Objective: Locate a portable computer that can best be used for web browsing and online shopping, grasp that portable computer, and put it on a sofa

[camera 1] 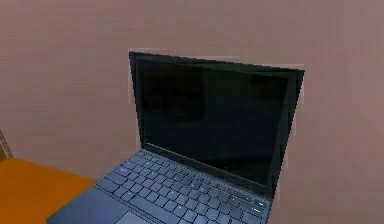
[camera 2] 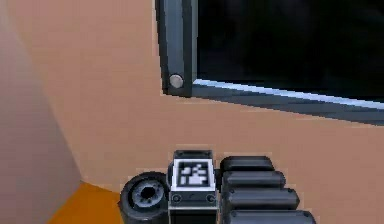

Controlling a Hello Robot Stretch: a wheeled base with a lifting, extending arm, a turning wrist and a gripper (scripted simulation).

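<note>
No readable writing; keys on the dark grey open laptop (camera 1: 210,125) are illegible; the white square tag (camera 2: 195,172) bears only black marks.

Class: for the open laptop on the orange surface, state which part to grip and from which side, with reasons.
Probably the thin keyboard base, at its near edge, coming from the front: the laptop has its screen standing upright behind the base, with the wall beyond, which blocks the back.
</note>
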